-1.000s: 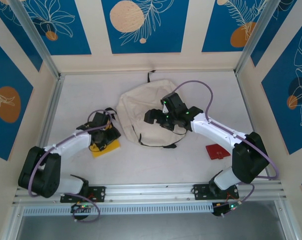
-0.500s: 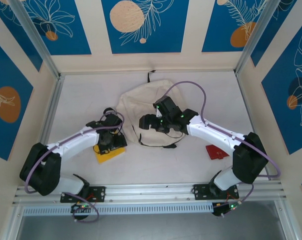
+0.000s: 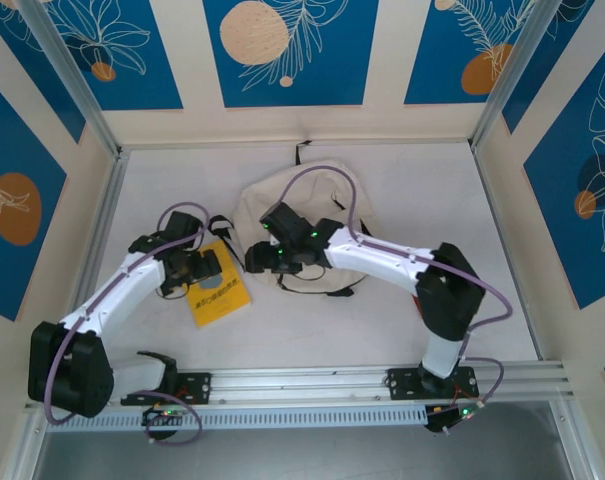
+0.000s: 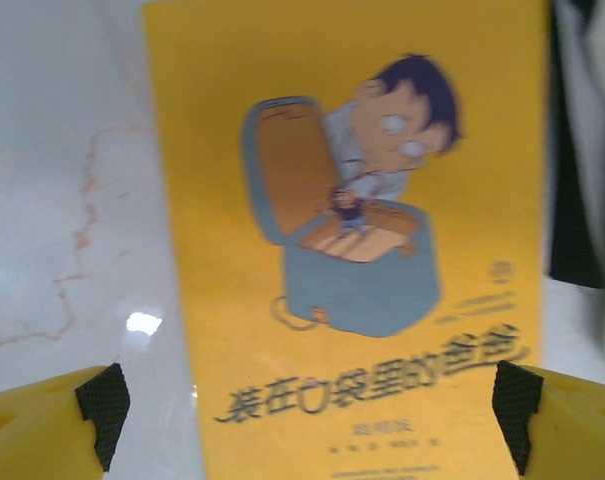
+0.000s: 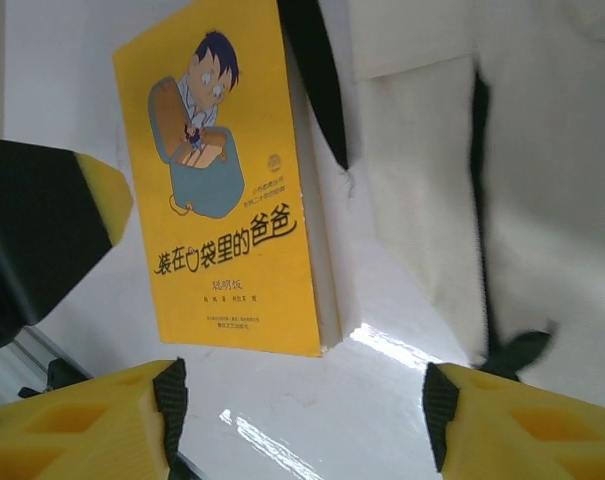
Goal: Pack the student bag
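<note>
The student bag (image 3: 304,205), cream cloth with black straps, lies flat at the back middle of the table, and its edge (image 5: 522,140) shows in the right wrist view. A yellow paperback (image 3: 220,295) lies flat just left of it. My left gripper (image 3: 202,268) hovers open over the book's far end, the cover (image 4: 352,230) between its fingertips (image 4: 102,400), gripping nothing. My right gripper (image 3: 256,258) stands open at the bag's left edge. Bare table lies between its pads (image 5: 168,405), with the book (image 5: 227,190) just ahead.
A black strap (image 5: 317,80) lies between the book and the bag. The left gripper's finger (image 5: 42,240) stands close at the left of the right wrist view. Metal frame posts and patterned walls ring the white table (image 3: 332,330).
The right arm has swung left across the bag to its left edge near the book. The left gripper has drawn back off the book, uncovering the cover, and opened wider.
</note>
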Controlling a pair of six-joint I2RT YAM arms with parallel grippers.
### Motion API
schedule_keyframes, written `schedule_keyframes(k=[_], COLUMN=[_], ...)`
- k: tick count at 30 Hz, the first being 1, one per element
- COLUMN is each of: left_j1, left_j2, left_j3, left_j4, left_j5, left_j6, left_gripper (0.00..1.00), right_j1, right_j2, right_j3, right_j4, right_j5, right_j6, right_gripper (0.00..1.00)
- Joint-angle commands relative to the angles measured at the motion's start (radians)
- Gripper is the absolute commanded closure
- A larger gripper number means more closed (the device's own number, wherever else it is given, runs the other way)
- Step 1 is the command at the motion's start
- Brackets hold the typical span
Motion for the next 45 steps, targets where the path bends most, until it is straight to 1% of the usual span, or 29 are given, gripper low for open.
schedule_keyframes(k=[1,6,9,12,17,20,24,28,34,36,42,45], left_j1=[0.064,0.099,0.11,0.115,0.118,0.117,0.117,0.117,0.117,0.117,0.117,0.119], left_j2=[-0.05,-0.073,-0.082,-0.09,-0.083,-0.081,-0.067,-0.043,-0.025,-0.02,-0.009,-0.01], left_j3=[-0.054,-0.109,-0.142,-0.179,-0.225,-0.243,-0.253,-0.257,-0.265,-0.268,-0.266,-0.26], left_j4=[0.022,0.05,0.065,0.092,0.13,0.149,0.166,0.176,0.19,0.198,0.235,0.255], left_j5=[0.078,0.116,0.122,0.144,0.181,0.194,0.224,0.245,0.247,0.256,0.323,0.392], left_j6=[0.038,0.038,0.037,0.03,0.012,0.005,0.01,0.009,0.003,0.005,0.008,0.019], left_gripper=[0.06,0.07,0.09,0.11,0.21,0.24,0.25,0.25,0.19,0.19,0.19,0.19], right_j1=[0.027,0.044,0.053,0.056,0.057,0.059,0.059,0.058,0.059,0.059,0.057,0.055], right_j2=[0.087,0.214,0.272,0.316,0.357,0.372,0.387,0.396,0.409,0.413,0.421,0.424], right_j3=[0.08,0.176,0.218,0.237,0.257,0.266,0.268,0.262,0.261,0.26,0.258,0.257], right_j4=[-0.042,-0.053,-0.071,-0.083,-0.103,-0.113,-0.125,-0.131,-0.14,-0.142,-0.145,-0.143], right_j5=[-0.01,-0.024,-0.028,-0.04,-0.038,-0.032,-0.029,-0.026,-0.024,-0.024,-0.027,-0.032], right_j6=[-0.01,-0.021,-0.025,-0.02,-0.02,-0.02,-0.017,-0.012,-0.008,-0.008,-0.006,-0.004], right_gripper=[0.37,0.45,0.55,0.61,0.67,0.72,0.75,0.76,0.77,0.77,0.77,0.78])
